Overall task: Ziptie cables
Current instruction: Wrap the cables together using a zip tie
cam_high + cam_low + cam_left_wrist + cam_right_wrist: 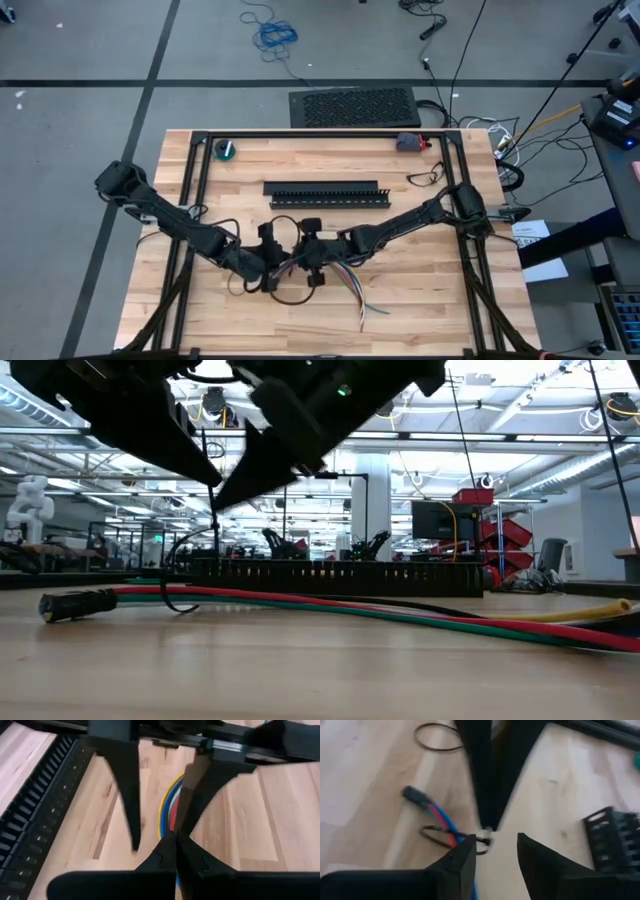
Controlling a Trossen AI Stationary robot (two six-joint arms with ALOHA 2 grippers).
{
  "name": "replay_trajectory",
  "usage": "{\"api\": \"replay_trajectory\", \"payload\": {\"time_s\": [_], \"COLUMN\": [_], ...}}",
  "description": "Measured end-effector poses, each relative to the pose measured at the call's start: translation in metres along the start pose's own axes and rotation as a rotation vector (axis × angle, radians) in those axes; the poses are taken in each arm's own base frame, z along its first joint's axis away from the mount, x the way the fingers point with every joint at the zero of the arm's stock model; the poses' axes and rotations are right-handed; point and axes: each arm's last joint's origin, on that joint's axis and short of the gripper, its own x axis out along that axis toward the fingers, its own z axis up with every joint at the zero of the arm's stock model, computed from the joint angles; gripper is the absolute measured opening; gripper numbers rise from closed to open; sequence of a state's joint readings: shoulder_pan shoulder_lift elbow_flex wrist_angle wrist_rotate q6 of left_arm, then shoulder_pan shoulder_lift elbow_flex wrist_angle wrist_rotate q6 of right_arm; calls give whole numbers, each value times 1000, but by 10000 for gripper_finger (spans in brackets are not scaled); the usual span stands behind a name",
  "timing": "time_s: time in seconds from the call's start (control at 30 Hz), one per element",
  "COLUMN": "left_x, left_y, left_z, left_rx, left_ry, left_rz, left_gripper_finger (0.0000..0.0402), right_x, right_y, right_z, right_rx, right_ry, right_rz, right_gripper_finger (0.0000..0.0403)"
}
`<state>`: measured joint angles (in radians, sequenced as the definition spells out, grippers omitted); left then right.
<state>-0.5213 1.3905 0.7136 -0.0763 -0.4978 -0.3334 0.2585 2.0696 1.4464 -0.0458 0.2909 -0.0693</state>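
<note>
both grippers met tip to tip just in front of the black duct (325, 193), over the near end of the cables (352, 283). left gripper (172, 842) pinched closed; right gripper (495, 845) partly open, closing. ziptie (438, 730) looped on the table (440, 290) beside them.

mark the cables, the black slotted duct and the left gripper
cables (352, 282), high view: fanned-out loose end.
black slotted duct (325, 193), high view: middle of its length.
left gripper (176, 842), left wrist view: between its closed fingertips.
</note>
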Motion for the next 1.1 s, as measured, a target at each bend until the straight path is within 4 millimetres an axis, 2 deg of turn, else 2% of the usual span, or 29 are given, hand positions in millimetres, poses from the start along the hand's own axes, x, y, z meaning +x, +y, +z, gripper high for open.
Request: {"api": "replay_trajectory", "payload": {"time_s": [0.2,0.47,0.73,0.93,1.03,1.1], "left_x": [-1,-2,-11,-11,-19,-24], "left_y": [-1,-1,1,0,-1,-2], "left_z": [0,1,4,3,6,6], "left_rx": [0,-10,-50,-47,-62,-72], "left_ry": [-1,-9,-34,-23,-46,-38], "left_rz": [-12,-5,19,12,-17,-30], "left_gripper_finger": [0,0,0,8,30,47], "right_x": [4,6,6,5,7,7], "right_y": [2,0,-6,-6,-5,-6], "right_z": [2,0,-1,-8,-31,-39], "right_rx": [0,-3,-9,-68,-131,-149], "right_ry": [-51,-30,-10,75,251,319], "right_rz": [7,5,-6,7,12,14], "right_gripper_finger": [93,9,2,1,1,1]}}
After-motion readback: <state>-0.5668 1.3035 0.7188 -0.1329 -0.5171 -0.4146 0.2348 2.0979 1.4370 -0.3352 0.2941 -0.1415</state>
